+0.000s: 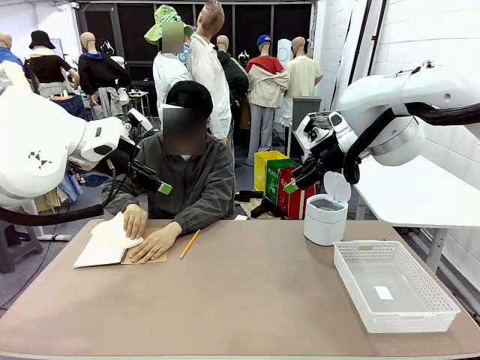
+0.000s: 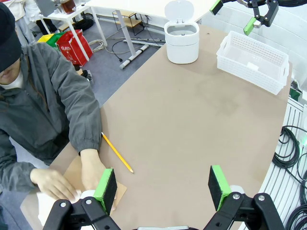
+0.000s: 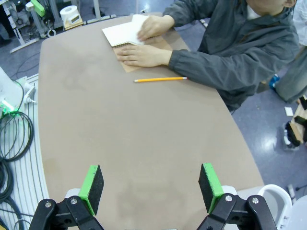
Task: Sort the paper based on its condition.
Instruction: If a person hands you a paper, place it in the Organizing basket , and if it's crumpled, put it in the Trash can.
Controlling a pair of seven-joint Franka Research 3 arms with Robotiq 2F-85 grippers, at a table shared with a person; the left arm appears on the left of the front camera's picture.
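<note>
The person across the table presses both hands on an open spiral notebook (image 1: 105,249) (image 3: 120,33). One hand lifts a white page of paper (image 1: 112,231) from it; whether that sheet is loose I cannot tell. My left gripper (image 1: 154,182) (image 2: 163,187) hangs open in the air above the table's left part, just over the person's hand and the notebook's tan cover (image 2: 73,168). My right gripper (image 1: 296,180) (image 3: 151,187) is open too, high over the table's right side next to the bin, and holds nothing. It also appears far off in the left wrist view (image 2: 232,16).
A yellow pencil (image 1: 189,244) (image 2: 116,153) (image 3: 160,79) lies right of the notebook. A white lidded bin (image 1: 325,219) (image 2: 181,40) stands at the far right with its lid up. In front of it sits a white mesh basket (image 1: 405,321) (image 2: 244,72).
</note>
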